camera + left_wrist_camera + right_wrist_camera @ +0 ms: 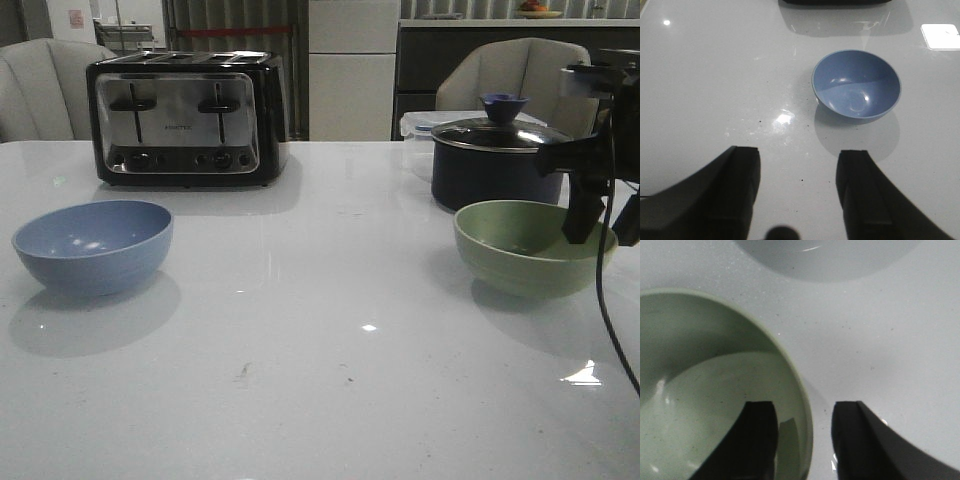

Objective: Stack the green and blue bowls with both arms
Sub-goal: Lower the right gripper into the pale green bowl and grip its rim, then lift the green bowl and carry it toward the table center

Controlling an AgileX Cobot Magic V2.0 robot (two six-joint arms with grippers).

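White table [320, 380], toaster [187, 118] and lidded pot [497, 160] at the back. Right gripper [802, 440] is down at the green bowl [530, 245], jaws apart at a narrow-to-medium gap and straddling the rim: one finger inside the bowl, the other outside, not yet closed on the wall. Pot sits just behind the bowl, close to the arm. Left gripper [799, 192] hangs about half open above bare table, blue bowl [856, 86] ahead of it and a bit off to one side, well apart from the fingers. Bowls are far from each other, nothing stacked. Risks, as I judge: the thin rim could slip or the bowl tilt when lifted on a one-sided pinch; the lift could clip the pot; the left gripper looks off-centre to the blue bowl, so an approach could shove it across the slick table.
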